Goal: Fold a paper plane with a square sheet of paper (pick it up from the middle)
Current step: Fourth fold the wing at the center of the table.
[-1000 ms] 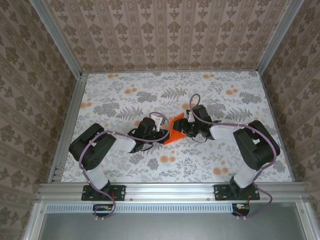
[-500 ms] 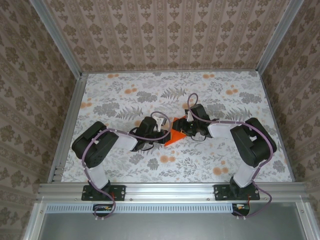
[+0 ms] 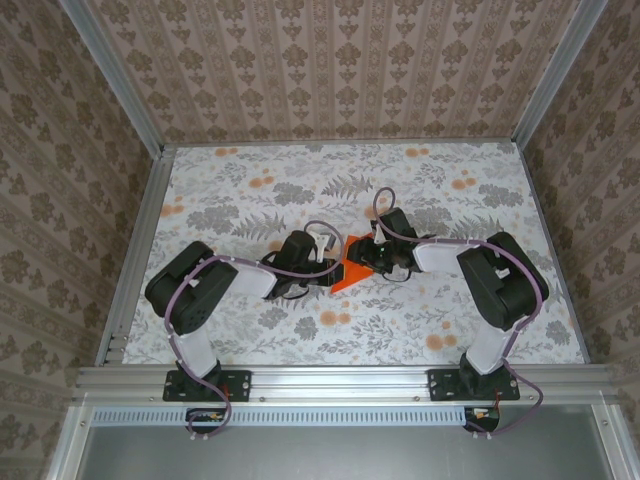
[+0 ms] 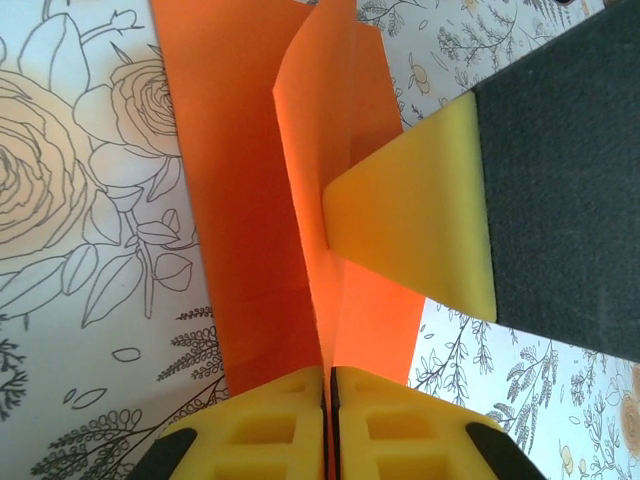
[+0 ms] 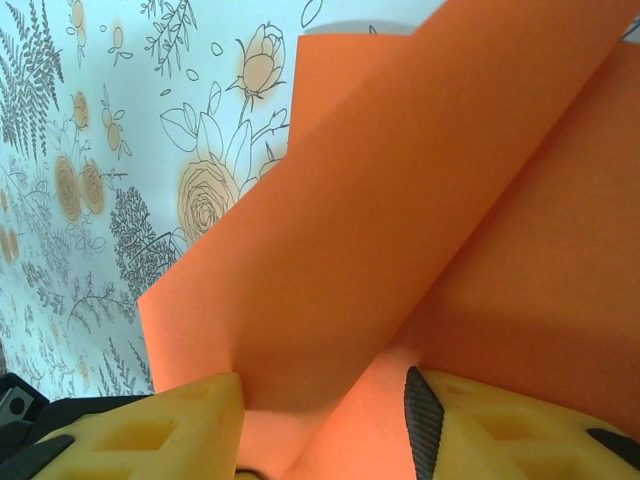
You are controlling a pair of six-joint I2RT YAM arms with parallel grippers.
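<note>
The square sheet of paper point(image 3: 349, 273) is bright orange and creased into a pointed shape at the middle of the table. A ridge of it stands up along the centre crease point(image 4: 300, 200). My left gripper point(image 3: 324, 263) comes at it from the left. In the left wrist view its yellow jaws point(image 4: 328, 372) are shut on the near end of that ridge. My right gripper point(image 3: 369, 257) meets it from the right. Its jaws point(image 5: 325, 395) stand apart, astride a raised orange flap point(image 5: 400, 200). One right fingertip point(image 4: 420, 230) rests on the paper just beyond the left jaws.
The table point(image 3: 240, 190) wears a pale floral cloth with small printed orange blossoms point(image 3: 334, 318). Aluminium rails point(image 3: 140, 240) and patterned walls close in the left, right and back sides. Both arms crowd the middle, elbows bent outward.
The right gripper has slid left, closer to the left gripper, and its jaws have narrowed a little. The paper between them has kept about the same shape.
</note>
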